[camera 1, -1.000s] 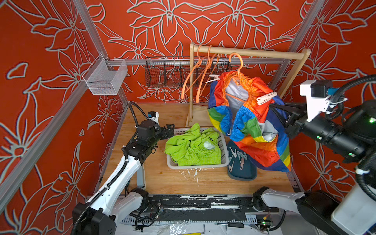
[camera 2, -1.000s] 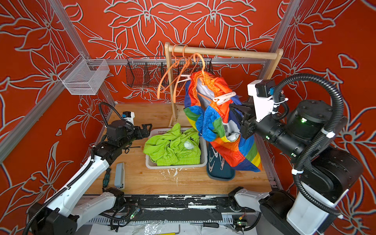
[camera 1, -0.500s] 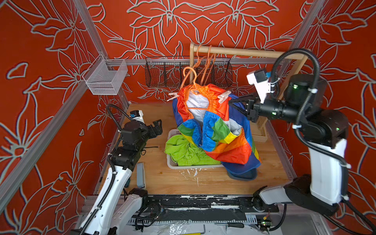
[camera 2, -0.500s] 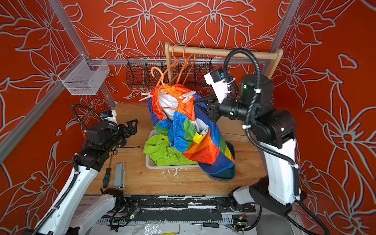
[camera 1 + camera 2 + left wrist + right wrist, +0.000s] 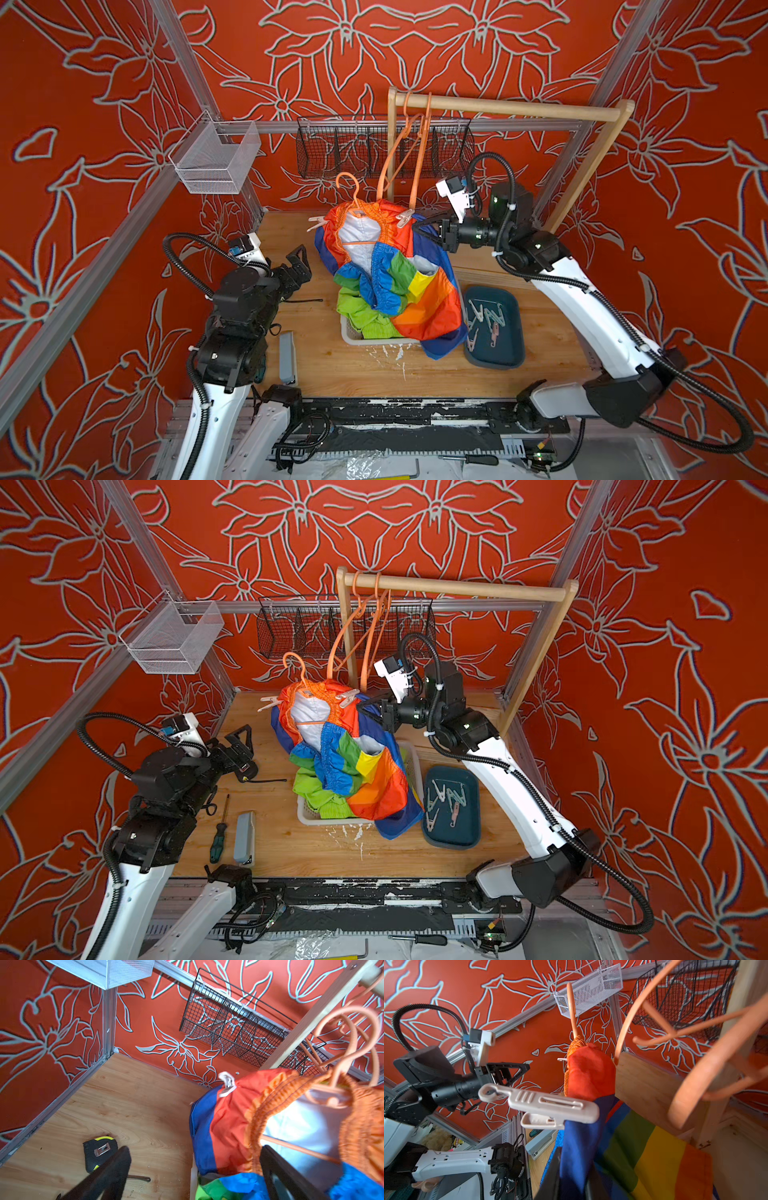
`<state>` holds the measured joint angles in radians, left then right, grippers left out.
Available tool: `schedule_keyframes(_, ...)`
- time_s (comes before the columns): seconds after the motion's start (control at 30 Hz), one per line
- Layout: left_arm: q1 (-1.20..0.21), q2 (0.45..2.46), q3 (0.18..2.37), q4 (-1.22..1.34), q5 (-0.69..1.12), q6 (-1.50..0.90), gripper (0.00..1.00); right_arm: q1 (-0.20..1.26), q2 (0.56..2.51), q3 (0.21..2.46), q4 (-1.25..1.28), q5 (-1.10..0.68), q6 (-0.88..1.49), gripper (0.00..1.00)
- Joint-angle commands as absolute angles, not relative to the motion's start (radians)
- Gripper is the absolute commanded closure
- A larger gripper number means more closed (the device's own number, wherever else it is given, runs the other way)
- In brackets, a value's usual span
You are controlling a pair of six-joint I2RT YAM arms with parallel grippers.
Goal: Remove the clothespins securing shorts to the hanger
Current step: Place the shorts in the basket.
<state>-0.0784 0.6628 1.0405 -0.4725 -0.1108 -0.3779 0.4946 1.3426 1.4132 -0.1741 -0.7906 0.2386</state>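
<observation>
The rainbow shorts (image 5: 415, 299) hang on an orange hanger (image 5: 356, 195) off the rail, drooping over the white basket (image 5: 353, 337). Two pale pink clothespins pin the waistband to the hanger, one at the left end (image 5: 318, 222) and one at the right end (image 5: 405, 218). My right gripper (image 5: 419, 232) is shut on the blue fabric just beside the right clothespin (image 5: 550, 1107). My left gripper (image 5: 301, 259) stands open left of the shorts, touching nothing; the left clothespin (image 5: 227, 1084) lies ahead of it. Lime green shorts (image 5: 361, 316) lie in the basket.
A dark blue tray (image 5: 513, 332) with several loose clothespins sits right of the basket. A wooden rail (image 5: 519, 110) carries two bare orange hangers (image 5: 399, 149). Behind it hangs a black wire basket (image 5: 332, 145). A tape measure (image 5: 97, 1150), stapler (image 5: 244, 837) and screwdriver (image 5: 218, 833) lie at the left.
My right arm has carried the hanger and rainbow shorts leftward and down over the basket. My left gripper has drawn back to the left, still open.
</observation>
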Motion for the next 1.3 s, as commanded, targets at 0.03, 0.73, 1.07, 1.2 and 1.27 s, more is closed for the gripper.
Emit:
schedule_keyframes(0.03,-0.073,0.65,1.067,-0.483,-0.078,-0.365,0.03,0.497,1.242,1.171,0.311,-0.854,0.262,1.0)
schedule_keyframes(0.73,-0.121,0.81,1.061,-0.387,0.349,-0.321,0.03,0.496,1.151,0.554,0.46,-0.728,0.152,1.0)
schedule_keyframes(1.07,-0.33,0.952,1.118,-0.413,0.206,-0.169,0.03,0.497,1.327,0.541,0.565,-0.665,0.139,1.0)
schedule_keyframes(1.2,-0.369,0.965,1.057,-0.382,0.144,-0.14,0.03,0.497,1.312,0.563,0.523,-0.669,0.13,1.0)
schedule_keyframes(1.27,-0.388,0.968,1.024,-0.355,0.117,-0.139,0.03,0.496,1.299,0.567,0.507,-0.667,0.123,1.0)
